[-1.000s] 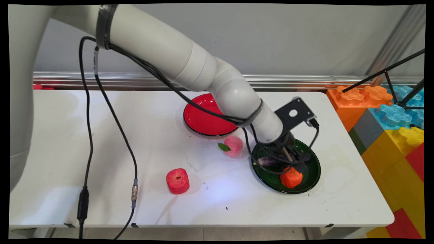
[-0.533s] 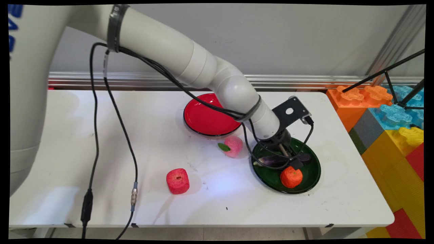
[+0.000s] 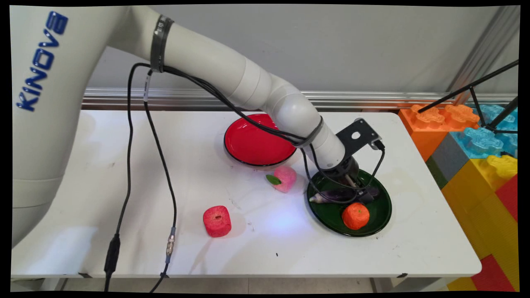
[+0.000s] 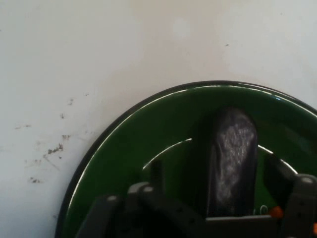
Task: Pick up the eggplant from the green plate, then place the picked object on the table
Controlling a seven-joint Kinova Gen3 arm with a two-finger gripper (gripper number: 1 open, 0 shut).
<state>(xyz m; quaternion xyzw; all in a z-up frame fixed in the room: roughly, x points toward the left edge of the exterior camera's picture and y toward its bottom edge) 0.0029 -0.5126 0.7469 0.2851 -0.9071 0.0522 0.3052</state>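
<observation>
Your gripper (image 3: 359, 191) straddles the eggplant (image 4: 232, 153) in the green plate (image 3: 383, 207), fingers spread; centre them across it, clear of the orange (image 3: 355, 215).

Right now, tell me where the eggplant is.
In the main view the eggplant lies in the green plate at right, behind the orange, under the gripper.

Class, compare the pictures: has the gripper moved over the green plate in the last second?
Yes. The gripper has drawn back from the orange toward the green plate's far rim, over the eggplant.
</observation>
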